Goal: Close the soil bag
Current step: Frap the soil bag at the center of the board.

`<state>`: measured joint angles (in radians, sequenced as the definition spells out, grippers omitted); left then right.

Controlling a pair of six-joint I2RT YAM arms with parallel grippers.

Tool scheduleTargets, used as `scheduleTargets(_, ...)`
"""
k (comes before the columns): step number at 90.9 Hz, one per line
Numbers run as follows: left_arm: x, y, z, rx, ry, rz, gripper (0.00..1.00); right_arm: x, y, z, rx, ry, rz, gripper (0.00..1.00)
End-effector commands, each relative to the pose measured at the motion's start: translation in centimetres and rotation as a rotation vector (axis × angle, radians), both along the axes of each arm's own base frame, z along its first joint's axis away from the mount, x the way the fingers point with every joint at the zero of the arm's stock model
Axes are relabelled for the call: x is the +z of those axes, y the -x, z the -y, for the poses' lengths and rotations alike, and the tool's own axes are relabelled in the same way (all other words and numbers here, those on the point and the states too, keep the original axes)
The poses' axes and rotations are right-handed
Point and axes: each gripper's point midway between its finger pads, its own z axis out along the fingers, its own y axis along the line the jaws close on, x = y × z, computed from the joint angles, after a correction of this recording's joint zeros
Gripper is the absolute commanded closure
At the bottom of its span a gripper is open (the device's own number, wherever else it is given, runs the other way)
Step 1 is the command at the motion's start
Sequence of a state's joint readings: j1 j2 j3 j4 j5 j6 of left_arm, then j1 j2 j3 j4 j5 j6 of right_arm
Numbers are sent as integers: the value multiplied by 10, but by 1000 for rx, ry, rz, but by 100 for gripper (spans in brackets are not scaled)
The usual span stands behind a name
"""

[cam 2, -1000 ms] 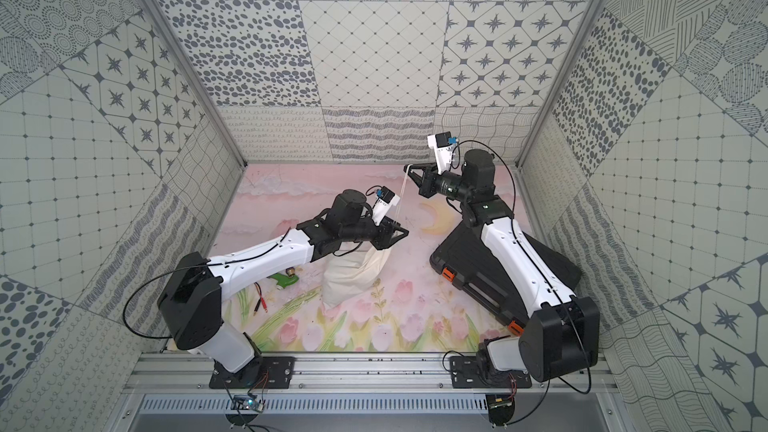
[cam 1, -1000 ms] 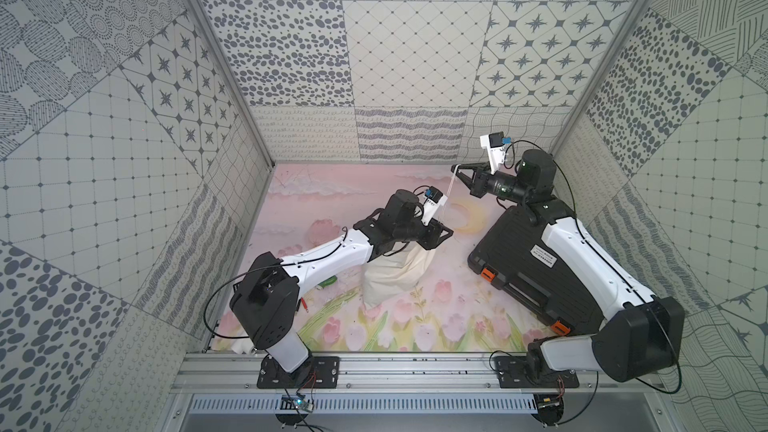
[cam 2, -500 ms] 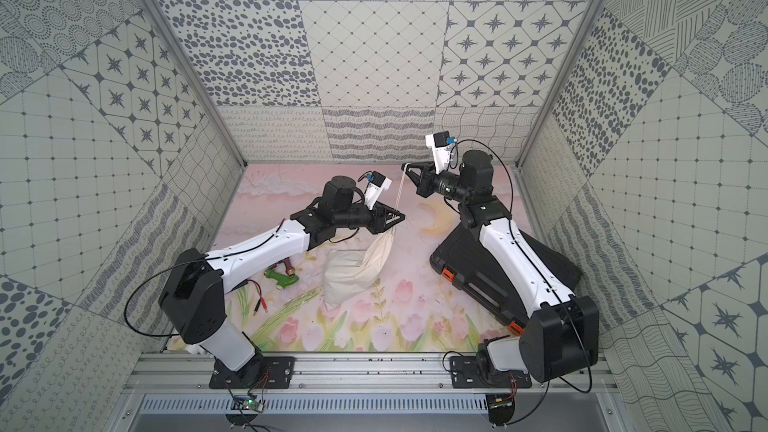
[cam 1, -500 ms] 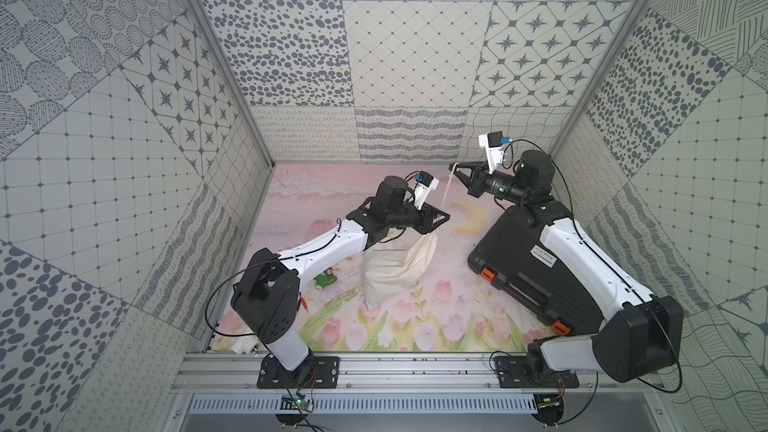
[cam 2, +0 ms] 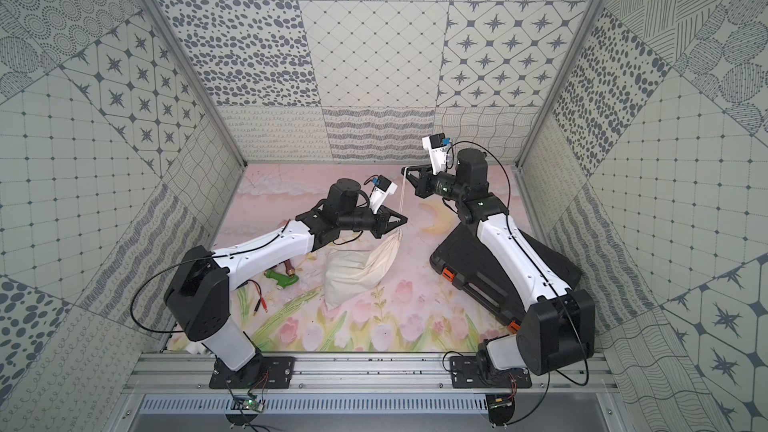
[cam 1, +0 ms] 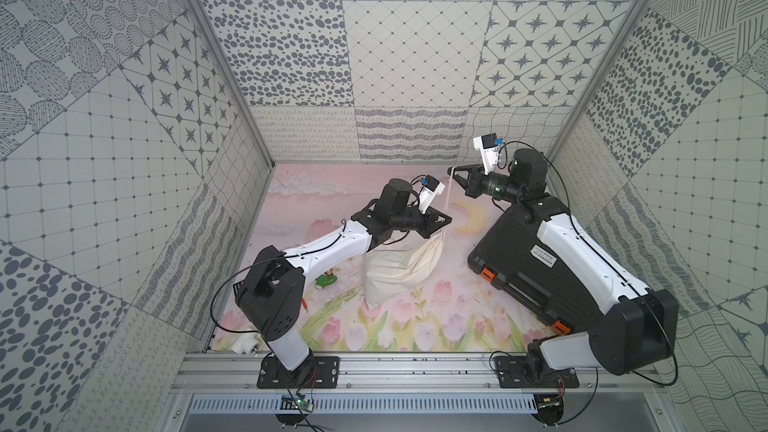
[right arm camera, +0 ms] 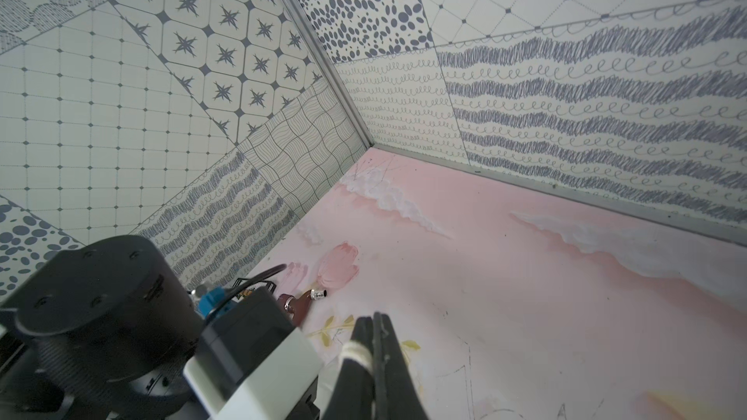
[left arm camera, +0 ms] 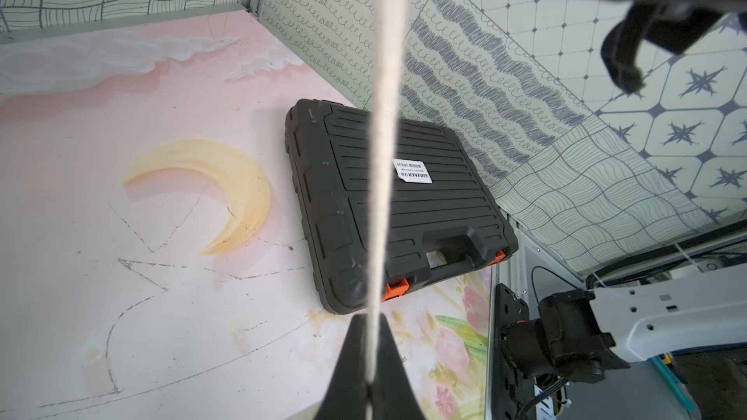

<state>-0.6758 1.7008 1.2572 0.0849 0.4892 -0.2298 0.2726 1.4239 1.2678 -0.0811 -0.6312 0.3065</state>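
I see my left gripper (cam 1: 445, 220) clamped on the cord (cam 1: 448, 195) just above the neck of the soil bag (cam 1: 397, 274), which lies mid-mat (cam 1: 307, 205) at 7 o'clock from it. My right gripper (cam 1: 453, 171), closed on the cord's end, sits at 12 o'clock. I judge the cord taut along 12-6, with the left arm nearer the bag.

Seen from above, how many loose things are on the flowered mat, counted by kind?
soil bag: 1
black case: 1
green nozzle: 1
red plug cable: 1
white piece, partly hidden at the front corner: 1
Total: 5
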Motion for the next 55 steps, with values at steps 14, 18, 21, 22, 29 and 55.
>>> scheduleTargets(14,-142,85,-20,-114,-373,-308,91,95,-46,50,-251,-122,250,100)
scheduleTargets(18,-152,90,-21,-123,-392,-331,90,93,-48,51,-259,-123,247,100)
scheduleTargets(21,-157,93,-20,-128,-404,-340,89,90,-50,51,-262,-122,240,100)
scheduleTargets(22,-159,94,-21,-128,-409,-345,89,89,-51,51,-262,-122,238,100)
scheduleTargets(29,-166,98,-21,-132,-433,-359,89,84,-53,51,-266,-124,228,100)
scheduleTargets(55,-186,117,-37,-151,-543,-426,100,81,-70,90,-387,-119,224,100)
